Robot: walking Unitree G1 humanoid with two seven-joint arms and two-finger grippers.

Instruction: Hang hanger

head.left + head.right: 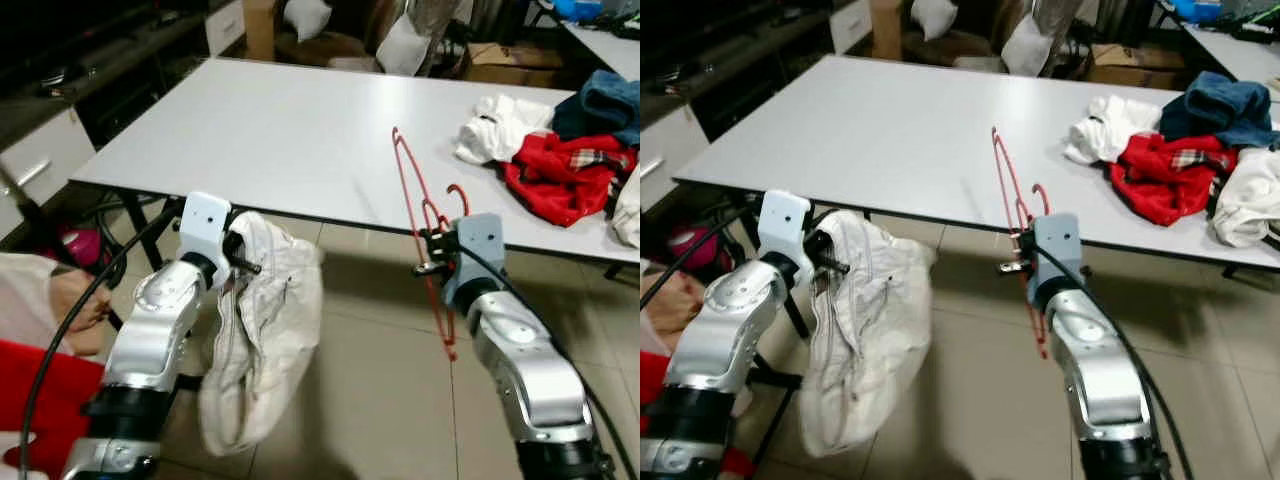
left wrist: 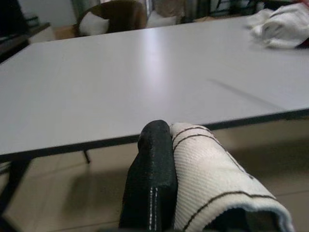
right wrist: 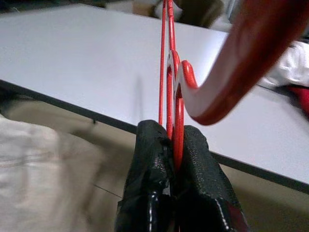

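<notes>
beside table (image 1: 300,140), right claw (image 3: 173,145) pinches hanger (image 1: 415,215), left claw (image 2: 166,140) pinches garment (image 1: 260,330).

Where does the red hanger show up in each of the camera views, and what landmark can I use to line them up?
Left eye view: red hanger, right of centre, clamped in the right gripper.
Right eye view: centre, in front of the table edge.
Left wrist view: not in it; the left gripper grips a white garment.
Right wrist view: centre, pinched between the fingers.
Shared landmark: the white table.
</notes>
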